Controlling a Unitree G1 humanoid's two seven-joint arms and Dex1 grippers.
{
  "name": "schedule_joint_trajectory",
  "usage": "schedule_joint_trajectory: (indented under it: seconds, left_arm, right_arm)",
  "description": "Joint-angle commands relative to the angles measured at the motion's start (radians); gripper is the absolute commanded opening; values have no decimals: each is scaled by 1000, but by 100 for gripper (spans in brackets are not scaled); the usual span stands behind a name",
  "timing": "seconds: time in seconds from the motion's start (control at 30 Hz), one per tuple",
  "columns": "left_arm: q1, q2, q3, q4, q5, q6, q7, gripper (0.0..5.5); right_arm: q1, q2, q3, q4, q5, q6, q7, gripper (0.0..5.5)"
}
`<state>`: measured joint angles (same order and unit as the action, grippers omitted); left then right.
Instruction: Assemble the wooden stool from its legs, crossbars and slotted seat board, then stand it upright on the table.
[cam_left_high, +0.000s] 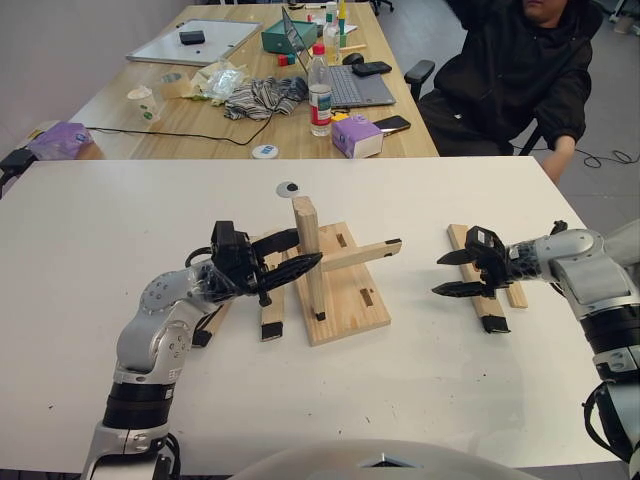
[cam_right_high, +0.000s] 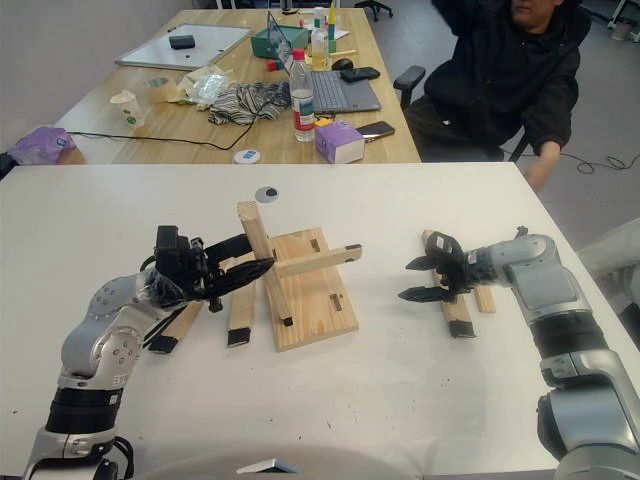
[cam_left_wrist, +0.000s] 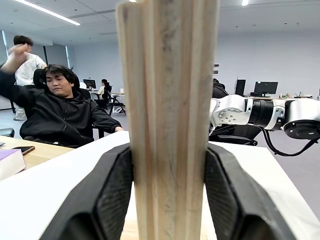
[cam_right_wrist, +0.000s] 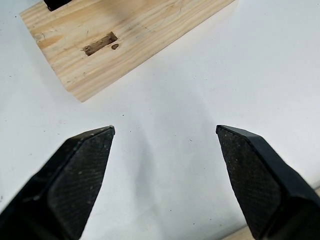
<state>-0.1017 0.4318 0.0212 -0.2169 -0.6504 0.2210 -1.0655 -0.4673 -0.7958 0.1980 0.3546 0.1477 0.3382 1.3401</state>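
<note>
The slotted seat board (cam_left_high: 350, 295) lies flat in the middle of the white table. One wooden leg (cam_left_high: 307, 235) is held upright over it, and a crossbar (cam_left_high: 362, 254) juts from that leg to the right. My left gripper (cam_left_high: 298, 253) is shut on this leg; in the left wrist view both pads (cam_left_wrist: 114, 197) press against the wood (cam_left_wrist: 170, 115). My right gripper (cam_left_high: 452, 273) hangs open just above the table, right of the board, with nothing between its fingers (cam_right_wrist: 85, 175). Beside it lie two loose legs (cam_left_high: 488, 305), partly hidden by the gripper.
Two more black-tipped legs (cam_left_high: 272, 310) lie on the table left of the board, under my left arm. A small round disc (cam_left_high: 289, 187) sits behind the board. A cluttered wooden table (cam_left_high: 200, 110) and a seated person are beyond the far edge.
</note>
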Motion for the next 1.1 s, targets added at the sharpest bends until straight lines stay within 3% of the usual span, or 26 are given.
schedule_joint_trajectory:
  seconds: [0.03,0.13,0.3,0.73,1.1]
  left_arm:
    - [31,40,-26,64,59,-1,-26,203]
    - [40,64,-41,108,84,-16,-49,203]
    - [61,135,-164,207,230,-58,-60,203]
    - [40,328,-348,413,345,63,-8,203]
    - [-60,422,-528,597,514,-72,-31,203]
  right_arm:
    - [-24,-1,1,1,-10,-12,5,375]
    - [-23,0,0,2,-11,-15,4,375]
    - [-9,4,-5,-13,-7,-8,-8,375]
    - [81,40,-32,-89,30,27,-95,375]
    - [143,70,-44,-136,61,44,-176,375]
